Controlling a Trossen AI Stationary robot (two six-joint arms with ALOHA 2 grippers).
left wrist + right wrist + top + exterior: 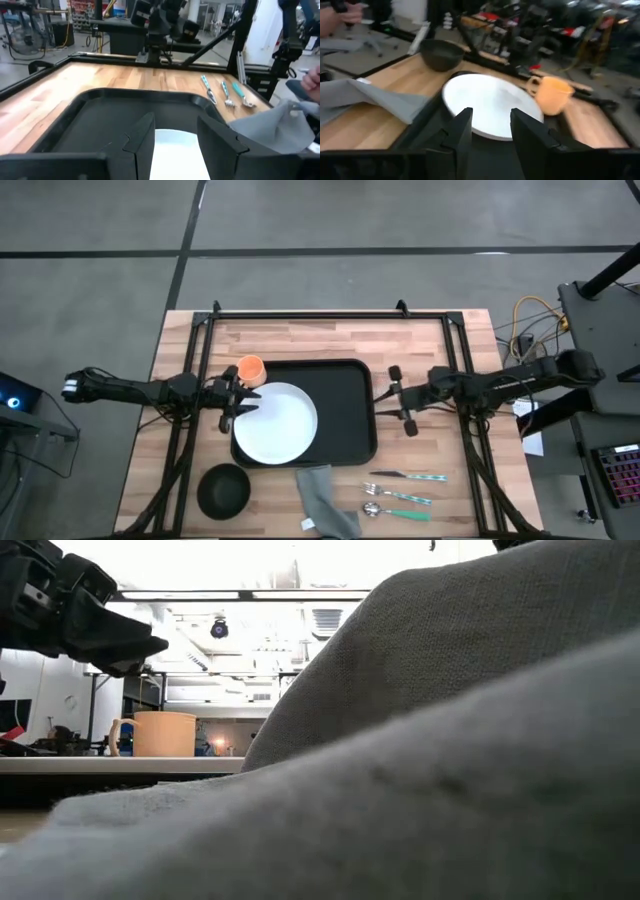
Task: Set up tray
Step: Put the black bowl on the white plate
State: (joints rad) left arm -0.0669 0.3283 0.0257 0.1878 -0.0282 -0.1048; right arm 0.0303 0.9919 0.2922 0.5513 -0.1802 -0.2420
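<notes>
The black tray (340, 412) lies flat mid-table. A white plate (275, 423) rests on its left part and reaches the tray's left and near rim. An orange mug (251, 369) stands in the tray's far left corner. My left gripper (238, 402) is open and hovers over the plate's left edge. In the left wrist view the plate (176, 152) shows between its fingers. My right gripper (398, 402) is open just off the tray's right rim, facing the plate (490, 102) and mug (551, 95).
A small black bowl (223, 490) sits near the table's near left corner. A grey cloth (326, 498) lies at the near edge and fills most of the low view. Cutlery (405, 490) lies to the cloth's right. A person's hand (335, 17) shows beyond the table.
</notes>
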